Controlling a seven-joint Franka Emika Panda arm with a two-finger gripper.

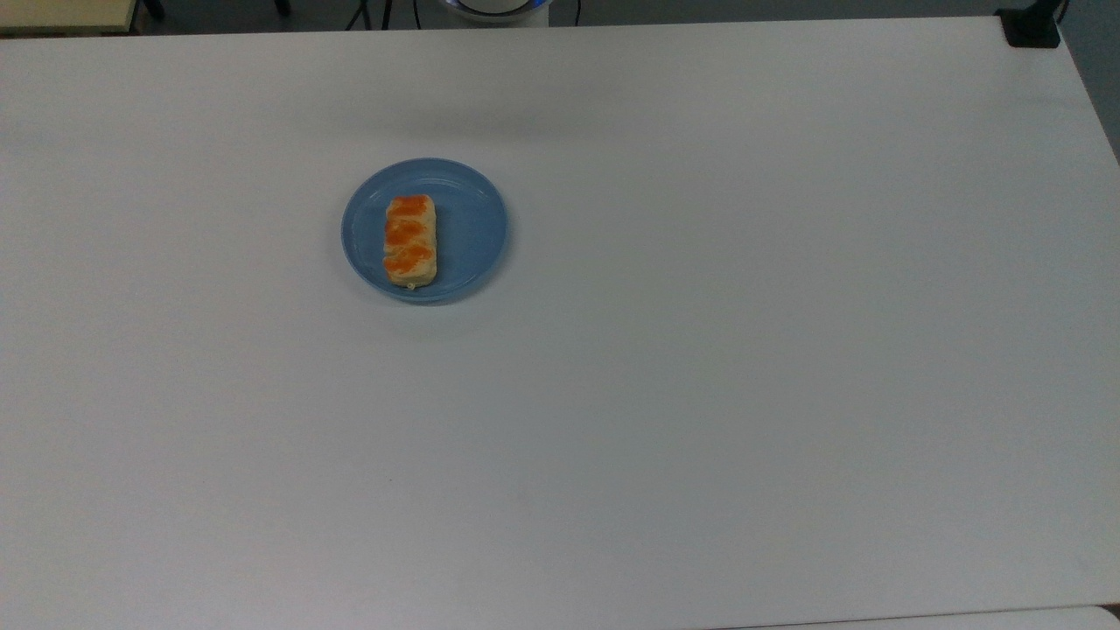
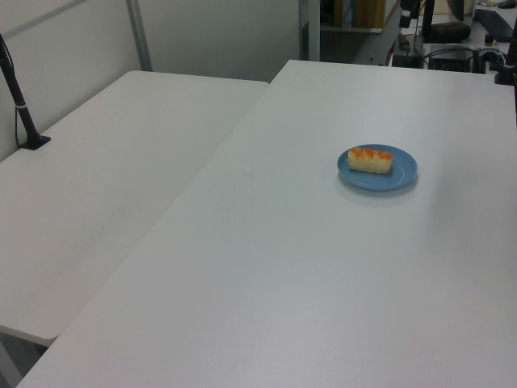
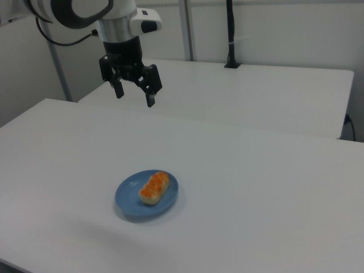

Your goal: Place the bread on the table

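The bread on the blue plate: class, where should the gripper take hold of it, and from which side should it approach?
Grip the bread across its short width at mid-length, coming straight down from above. It lies flat and oblong on the shallow blue plate, long sides exposed, so the open gripper should probably straddle them more easily than the ends.

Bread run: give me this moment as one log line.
bread: on blue plate, untouched | end effector: open, raised above table | placement: not done

bread (image 1: 410, 241) on plate (image 1: 472, 229) | plate on table (image 1: 700, 350)
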